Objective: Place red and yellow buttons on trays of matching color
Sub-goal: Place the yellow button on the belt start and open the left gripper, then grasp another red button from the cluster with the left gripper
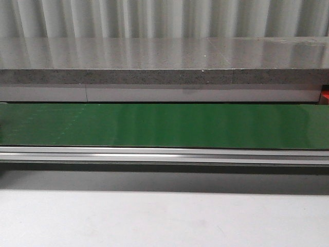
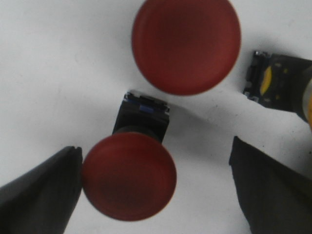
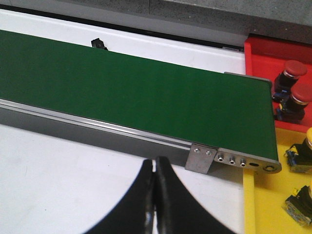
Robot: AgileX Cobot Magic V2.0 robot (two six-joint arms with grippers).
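The left gripper (image 2: 155,185) hangs low over a white table (image 2: 58,73) with its fingers (image 2: 41,195) spread wide, and a red button (image 2: 129,176) stands upright between them, close to one finger but not yet squeezed. I think the fingers are wide apart so they can slide down on both sides of the cap and then close. Just past it stands a second red button (image 2: 186,45), and off to one side lies a yellow button (image 2: 278,80), so there is still picking to do. The right gripper (image 3: 155,200) is closed, holds nothing, and waits over the white table near the green belt (image 3: 136,92). The belt runs left to right, and the front view shows it bare (image 1: 164,126). At its right end sit a yellow tray (image 3: 265,204) nearer and a red tray (image 3: 263,51) farther, each already holding buttons of its own color. They sit there, I think, to catch buttons near the belt's end.
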